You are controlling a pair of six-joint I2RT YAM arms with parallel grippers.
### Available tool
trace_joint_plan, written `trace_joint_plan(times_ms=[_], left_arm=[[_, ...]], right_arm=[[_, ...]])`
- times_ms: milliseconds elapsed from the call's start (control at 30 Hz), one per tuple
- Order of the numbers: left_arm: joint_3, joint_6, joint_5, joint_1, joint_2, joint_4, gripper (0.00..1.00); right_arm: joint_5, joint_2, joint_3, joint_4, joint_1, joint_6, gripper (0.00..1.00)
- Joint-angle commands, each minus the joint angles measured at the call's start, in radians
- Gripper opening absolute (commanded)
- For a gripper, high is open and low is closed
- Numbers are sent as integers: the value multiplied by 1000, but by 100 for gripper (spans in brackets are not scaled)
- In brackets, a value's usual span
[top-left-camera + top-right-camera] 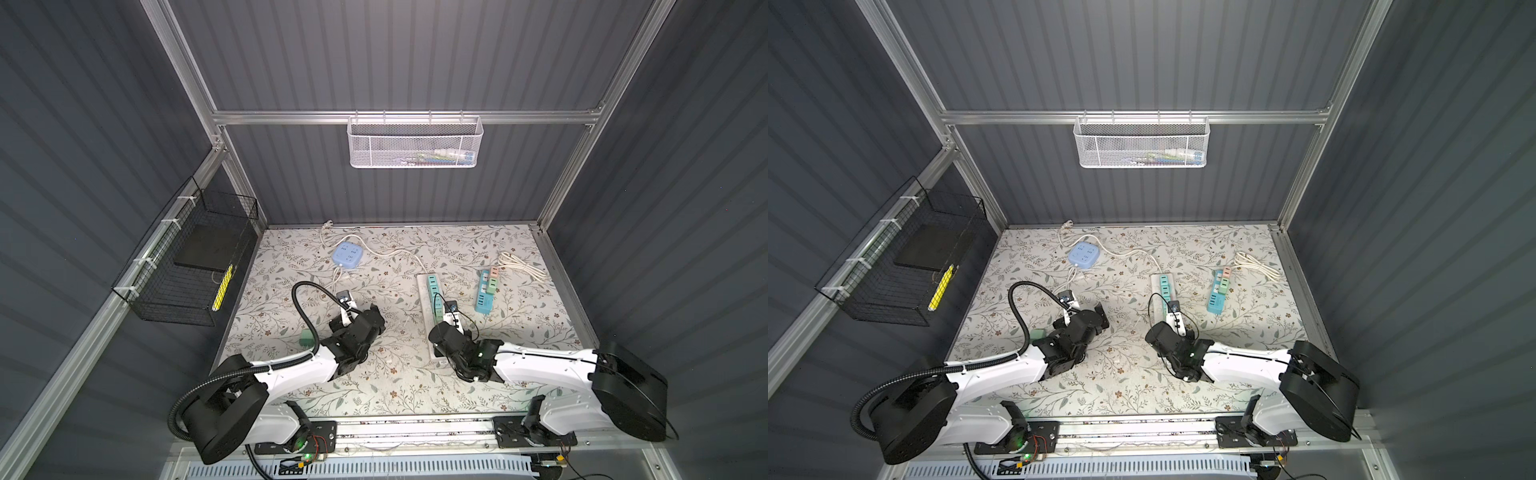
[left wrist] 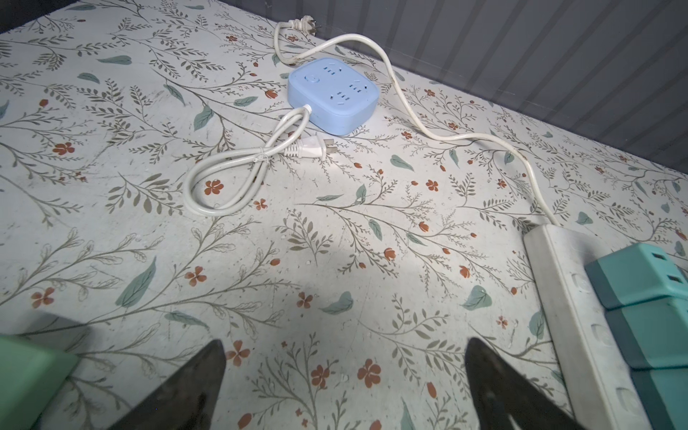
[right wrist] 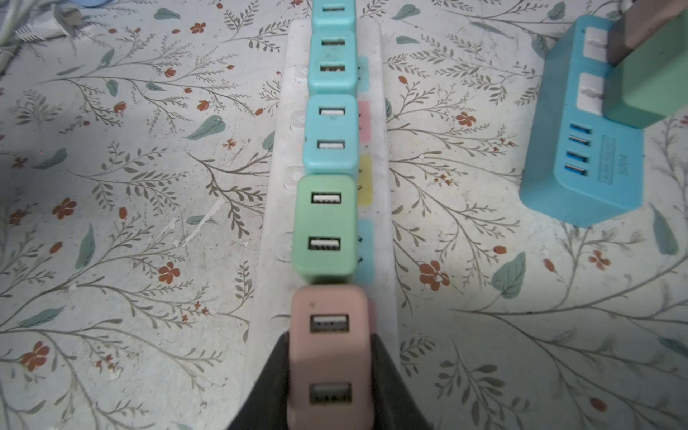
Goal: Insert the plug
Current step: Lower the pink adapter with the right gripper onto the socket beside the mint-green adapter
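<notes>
Pink plug (image 3: pixel 329 357): nearest your right wrist camera, upright with its USB face up. It stands over the 6 o'clock end of the white power strip (image 3: pixel 381 238). You cannot tell whether its prongs are seated, because its body hides them.
Right gripper (image 3: pixel 330 337): clamped on the pink plug's two sides.
Left gripper (image 2: pixel 344 357): jaws spread wide and holding nothing, over bare table (image 2: pixel 298 260) at 9 o'clock of the strip and apart from it.
Row on the strip: teal plugs (image 3: pixel 329 134) sit toward 12 o'clock, then a green plug (image 3: pixel 324 227), then pink. Pink and green look touching or nearly so.
Risk, crowding: if you press down while pink rubs the green body, it may ride up or wedge askew.
Risk, tilt: prongs that miss their slots would likely skate on the strip's face, and pushing harder could bend them.
Risk, strip shifting: nothing pins the strip, so a sideways push could slide or rock it and loosen the seated row.
Risk, early release: if you let go before the plug sits flush, it may topple.
Loose green plug (image 1: pixel 305 338): on the table at 8 o'clock of the left gripper, unheld.
Blue strip (image 3: pixel 580 160): at 3 o'clock of the white strip and well apart from it.
White mesh basket (image 1: pixel 374 156): on the far wall at 12 o'clock. A few small coloured items lie toward its 3 o'clock end, too blurred to name.
Black wire basket (image 1: pixel 166 309): on the side wall at 9 o'clock. It holds a dark flat slab (image 1: pixel 203 249) and a yellow stick (image 1: pixel 222 286).
</notes>
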Motion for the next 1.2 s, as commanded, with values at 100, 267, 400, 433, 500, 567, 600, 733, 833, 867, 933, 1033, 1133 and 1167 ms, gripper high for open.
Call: trace_joint_plan(times_ms=[100, 267, 400, 433, 500, 567, 600, 733, 833, 867, 933, 1033, 1133, 1167], left_arm=[[-20, 17, -12, 8, -35, -6, 100], [-25, 17, -15, 10, -41, -7, 100], [-28, 19, -19, 11, -48, -9, 100], [-29, 19, -19, 12, -51, -9, 100], [-28, 21, -20, 11, -60, -15, 100], [-28, 22, -25, 12, -74, -27, 100], [-30, 23, -29, 12, -84, -33, 100], [-38, 27, -43, 13, -123, -50, 100], [-43, 26, -61, 13, -148, -68, 100], [-42, 26, -67, 13, -156, -75, 100], [-49, 10, -83, 16, -178, -92, 100], [-73, -9, -92, 16, -208, -92, 100], [-81, -17, -100, 15, -231, -107, 100], [-80, -17, -101, 15, -237, -114, 100]], right_arm=[[-1, 133, 29, -160, 21, 84, 19], [-15, 204, 31, -150, 24, 132, 20], [30, 219, 58, -121, 1, 80, 22], [23, 227, 68, -105, -15, 54, 22], [14, 243, 87, -77, -48, 13, 22], [-11, 261, 104, -35, -97, -42, 23], [-24, 269, 113, -18, -121, -65, 23], [-112, 318, 167, 26, -239, -167, 25], [-162, 368, 219, 33, -304, -215, 27], [-165, 380, 235, 32, -317, -225, 27], [-153, 401, 270, 21, -331, -249, 28], [-157, 422, 311, 12, -345, -275, 28], [-184, 422, 333, 2, -349, -279, 31], [-195, 412, 336, 2, -348, -277, 32]])
